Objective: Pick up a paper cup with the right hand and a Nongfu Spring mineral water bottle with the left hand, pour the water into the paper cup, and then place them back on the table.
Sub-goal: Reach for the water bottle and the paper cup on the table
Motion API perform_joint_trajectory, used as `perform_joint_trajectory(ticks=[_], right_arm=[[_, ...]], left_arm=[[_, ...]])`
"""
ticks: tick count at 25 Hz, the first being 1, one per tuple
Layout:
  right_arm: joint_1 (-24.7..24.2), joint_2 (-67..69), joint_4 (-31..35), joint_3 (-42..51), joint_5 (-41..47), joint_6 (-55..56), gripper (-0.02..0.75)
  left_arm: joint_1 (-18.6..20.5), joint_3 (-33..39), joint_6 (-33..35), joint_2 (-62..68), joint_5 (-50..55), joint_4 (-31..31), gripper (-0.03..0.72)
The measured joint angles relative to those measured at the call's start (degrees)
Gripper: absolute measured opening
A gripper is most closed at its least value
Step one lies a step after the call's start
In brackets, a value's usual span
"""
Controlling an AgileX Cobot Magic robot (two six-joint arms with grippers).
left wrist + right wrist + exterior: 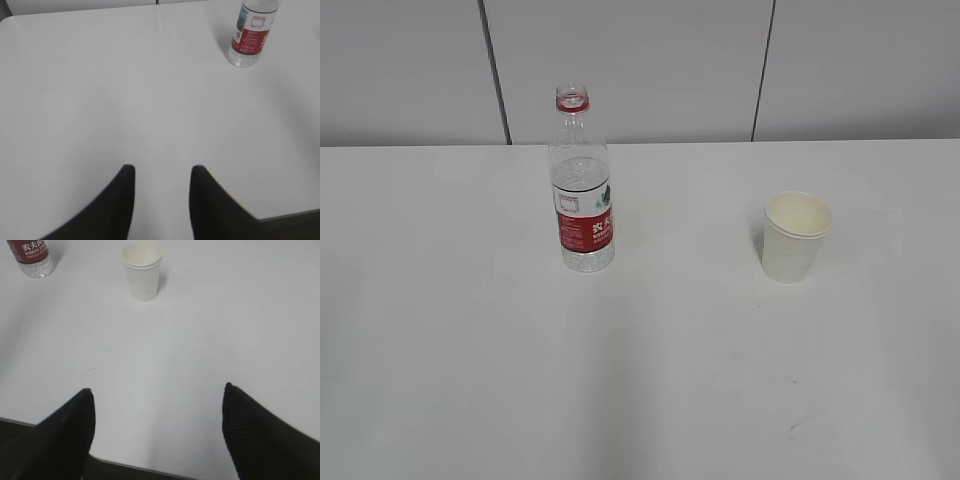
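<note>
The Nongfu Spring bottle stands upright on the white table, left of centre, uncapped, with a red neck ring. It also shows at the top right of the left wrist view and the top left of the right wrist view. The cream-white paper cup stands upright to its right, and shows in the right wrist view. My left gripper is open and empty, far short of the bottle. My right gripper is wide open and empty, near the table's front edge. Neither arm shows in the exterior view.
A grey panelled wall runs behind the table. The table's front edge lies just under my right gripper. A small dark mark is on the tabletop at front right.
</note>
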Motion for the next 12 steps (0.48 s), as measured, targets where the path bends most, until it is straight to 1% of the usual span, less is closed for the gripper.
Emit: perform_joint_trajectory(ticks=[4,7,12], right_arm=[[0.0,0.87,0.0,-0.9,-3.85,0.0,0.59],[0.0,4.29,0.0,-1.03,-10.62,0.0,0.59],[0.0,12.48,0.0,-1.09,-19.37,0.0,0.59]], left_arm=[[0.0,0.0,0.0,0.0,0.0,0.0,0.239],[0.0,0.0,0.0,0.0,0.0,0.0,0.239],[0.0,0.0,0.0,0.0,0.0,-0.05,0.239]])
